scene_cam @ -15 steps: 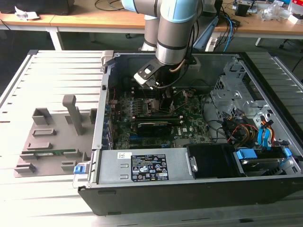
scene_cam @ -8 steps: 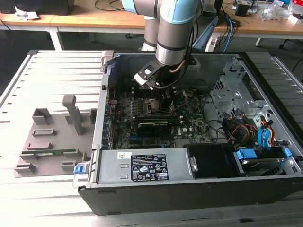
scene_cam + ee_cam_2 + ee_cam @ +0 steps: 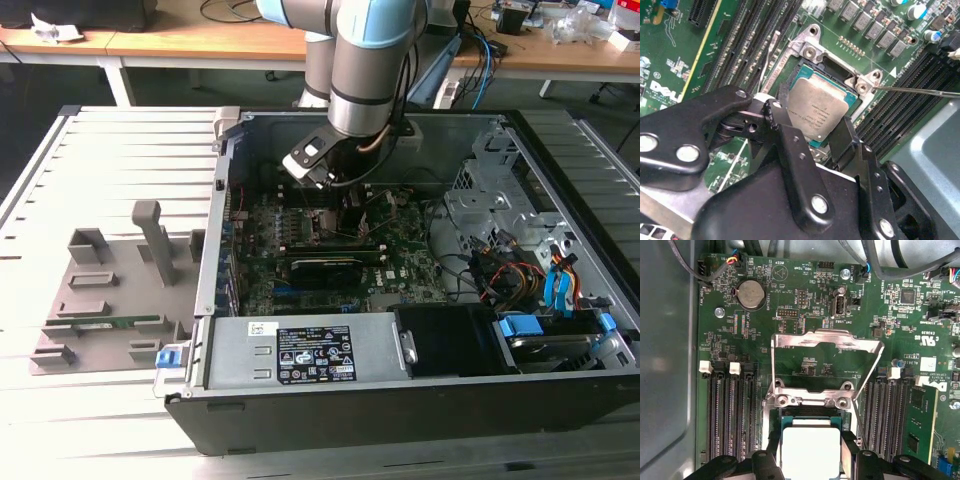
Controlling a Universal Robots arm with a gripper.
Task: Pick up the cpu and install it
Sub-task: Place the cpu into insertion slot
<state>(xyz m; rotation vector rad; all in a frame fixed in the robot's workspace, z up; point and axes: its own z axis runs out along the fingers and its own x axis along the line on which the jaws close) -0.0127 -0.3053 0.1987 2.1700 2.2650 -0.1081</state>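
The cpu [image 3: 817, 107], a flat square chip with a dull silver top, sits between my gripper's two black fingers [image 3: 777, 117]. It is level with the socket [image 3: 807, 50] on the green motherboard. In the first wrist view the cpu [image 3: 811, 447] lies just below the socket's hinge, and the fingers [image 3: 769, 462] stand part open beside its two opposite edges. The metal load frame [image 3: 827, 340] stands swung open behind the socket. In the exterior view my gripper [image 3: 350, 205] reaches down into the open computer case [image 3: 350, 420]. I cannot tell whether the chip rests fully in the socket.
Rows of black memory slots [image 3: 730, 415] flank the socket on both sides. A thin metal lever [image 3: 920, 91] sticks out beside it. An expansion card [image 3: 325, 268] and a drive cage [image 3: 490, 200] sit inside the case. A grey fixture [image 3: 110, 300] lies at the exterior view's left.
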